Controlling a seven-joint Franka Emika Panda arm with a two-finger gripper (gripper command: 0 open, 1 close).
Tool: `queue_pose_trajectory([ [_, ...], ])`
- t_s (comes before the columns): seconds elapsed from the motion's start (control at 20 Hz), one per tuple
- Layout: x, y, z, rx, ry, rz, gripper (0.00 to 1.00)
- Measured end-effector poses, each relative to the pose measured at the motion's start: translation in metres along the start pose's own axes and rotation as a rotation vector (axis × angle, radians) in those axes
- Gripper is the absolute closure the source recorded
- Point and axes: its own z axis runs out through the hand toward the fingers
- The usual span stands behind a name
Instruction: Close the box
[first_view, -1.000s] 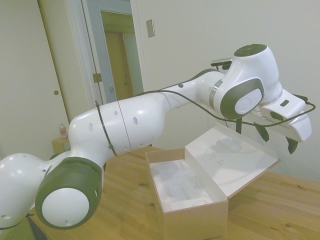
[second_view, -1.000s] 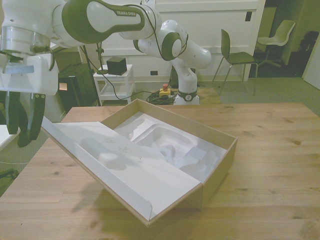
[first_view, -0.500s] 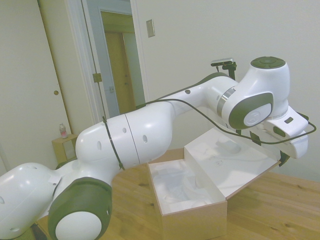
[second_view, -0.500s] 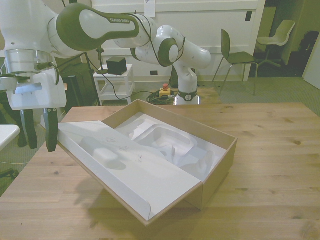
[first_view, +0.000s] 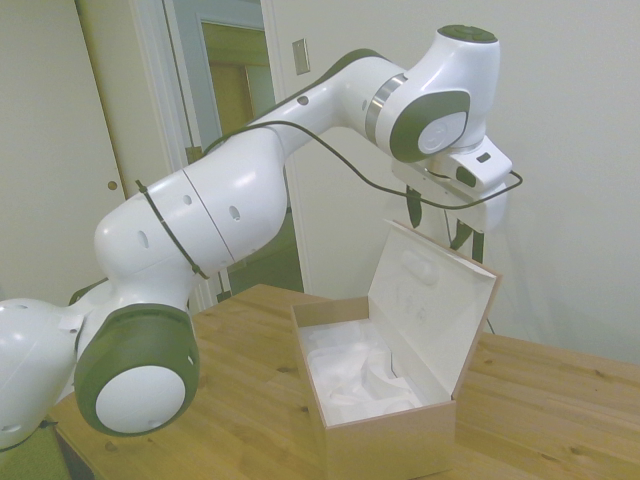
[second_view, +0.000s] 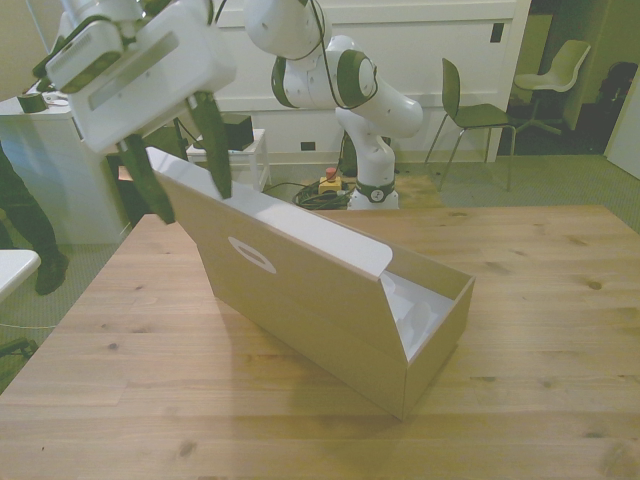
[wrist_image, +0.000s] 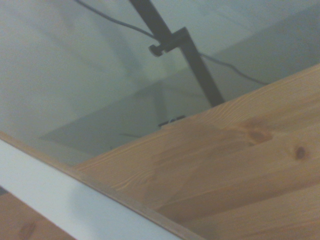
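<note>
The box (first_view: 385, 440) sits on the wooden table (second_view: 540, 330), pinkish-tan outside, with its white moulded insert (first_view: 350, 375) showing in the side view. Its hinged lid (second_view: 290, 275) stands raised, steeply tilted over the box, tan face toward the front camera and white inner face (first_view: 430, 305) toward the insert. My gripper (second_view: 190, 200) is up at the lid's free top edge, open, with both fingers (second_view: 213, 140) on the lid's outer side. In the side view the gripper (first_view: 442, 232) hangs just above the lid's top corner. The wrist view shows the lid's white edge (wrist_image: 65, 205) and bare table wood (wrist_image: 225, 160).
A person's legs (second_view: 22, 215) stand by a white cabinet (second_view: 55, 160) at the front view's left. Behind the table are a white cart (second_view: 235, 160) and chairs (second_view: 470, 110). Bare table stretches to the front view's right of the box.
The gripper has risen and swung inward over the box, carrying the lid's free edge up. The lid went from a low outward slant to steeply raised over the box.
</note>
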Motion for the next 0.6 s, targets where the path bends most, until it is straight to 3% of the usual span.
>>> queue_pose_trajectory([
  [0.25, -0.020, -0.016, 0.027, -0.041, -0.069, -0.024, 0.00],
  [0.6, -0.149, -0.113, 0.079, -0.153, -0.080, -0.178, 0.00],
])
